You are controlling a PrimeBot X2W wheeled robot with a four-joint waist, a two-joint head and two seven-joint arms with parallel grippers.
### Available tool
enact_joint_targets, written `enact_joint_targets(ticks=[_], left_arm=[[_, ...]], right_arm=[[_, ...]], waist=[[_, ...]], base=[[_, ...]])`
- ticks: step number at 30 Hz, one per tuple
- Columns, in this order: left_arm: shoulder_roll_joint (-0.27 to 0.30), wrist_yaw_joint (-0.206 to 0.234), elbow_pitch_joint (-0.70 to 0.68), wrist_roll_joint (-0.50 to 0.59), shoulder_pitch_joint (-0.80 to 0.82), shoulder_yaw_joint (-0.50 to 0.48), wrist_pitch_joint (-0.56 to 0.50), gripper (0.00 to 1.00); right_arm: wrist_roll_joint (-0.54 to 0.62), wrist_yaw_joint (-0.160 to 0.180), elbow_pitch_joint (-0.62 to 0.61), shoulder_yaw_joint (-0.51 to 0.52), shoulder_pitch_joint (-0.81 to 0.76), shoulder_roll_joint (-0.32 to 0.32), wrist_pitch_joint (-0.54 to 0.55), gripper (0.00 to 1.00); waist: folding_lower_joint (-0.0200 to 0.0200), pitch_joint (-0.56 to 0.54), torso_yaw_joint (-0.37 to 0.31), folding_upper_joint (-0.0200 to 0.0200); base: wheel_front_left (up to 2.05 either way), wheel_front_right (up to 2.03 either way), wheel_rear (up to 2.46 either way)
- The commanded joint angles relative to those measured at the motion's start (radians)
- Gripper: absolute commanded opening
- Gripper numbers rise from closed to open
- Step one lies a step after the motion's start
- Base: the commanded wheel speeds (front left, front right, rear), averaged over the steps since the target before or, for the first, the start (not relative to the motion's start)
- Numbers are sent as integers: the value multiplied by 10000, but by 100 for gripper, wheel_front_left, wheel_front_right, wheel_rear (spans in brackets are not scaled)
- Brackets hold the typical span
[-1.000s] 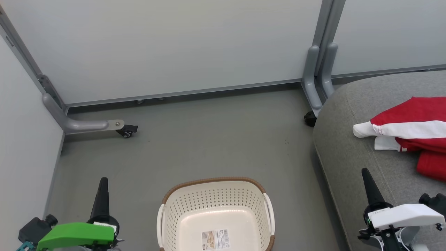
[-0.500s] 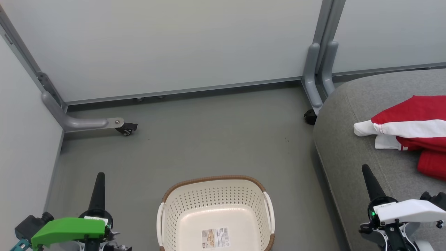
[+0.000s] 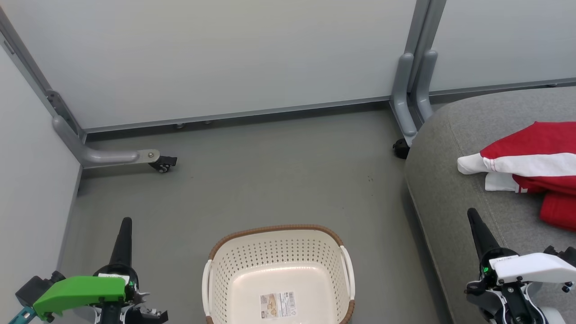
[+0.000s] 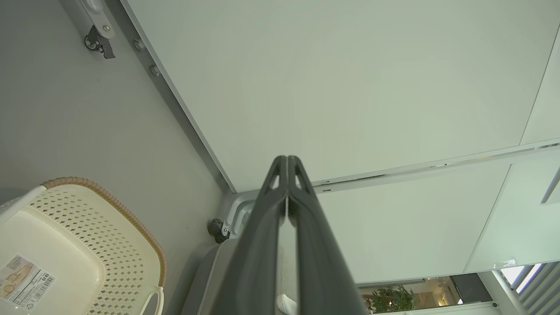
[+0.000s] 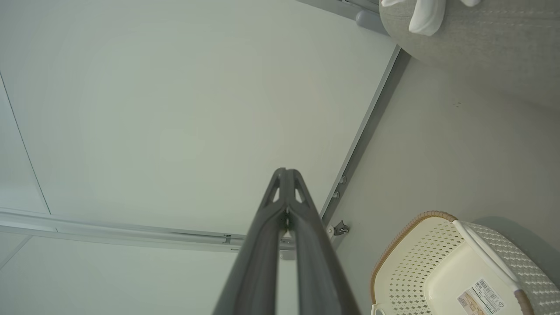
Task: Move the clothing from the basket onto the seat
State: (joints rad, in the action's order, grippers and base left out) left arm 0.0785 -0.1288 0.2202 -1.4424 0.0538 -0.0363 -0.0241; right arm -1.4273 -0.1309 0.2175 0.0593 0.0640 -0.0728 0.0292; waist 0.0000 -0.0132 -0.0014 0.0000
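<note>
Overhead, red clothing (image 3: 528, 164) lies across the seat (image 3: 445, 202).

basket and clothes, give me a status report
Left end effector shut, empty; right end effector shut, empty. Basket empty, clothes on the seat. Nothing in the way.

Bright even diffuse light, soft faint shadows, sharp focus, wide-angle bending in wrist views

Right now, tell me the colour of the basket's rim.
Brown, woven-look rim on the cream basket; head view shows it best.
</note>
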Motion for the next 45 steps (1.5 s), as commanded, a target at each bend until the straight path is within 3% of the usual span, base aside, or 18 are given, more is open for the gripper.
enact_joint_targets(ticks=[1, 28, 45], left_arm=[[64, -28, -2, -239, 250, -81, -66, 0], [2, -33, 247, -2043, 604, -430, -615, 0], [-60, -34, 252, -1946, 602, -490, -687, 0]], right_arm=[[-242, 1, 18, 46, 181, -46, 73, 0], [-2133, 3, 277, 263, 478, -5, 627, 0], [-2044, 3, 280, 321, 473, 39, 686, 0]], waist=[[0, 9, 1, 0], [0, 160, 14, 0], [0, 163, 14, 0]], base=[[0, 0, 0], [0, 0, 0], [0, 0, 0]])
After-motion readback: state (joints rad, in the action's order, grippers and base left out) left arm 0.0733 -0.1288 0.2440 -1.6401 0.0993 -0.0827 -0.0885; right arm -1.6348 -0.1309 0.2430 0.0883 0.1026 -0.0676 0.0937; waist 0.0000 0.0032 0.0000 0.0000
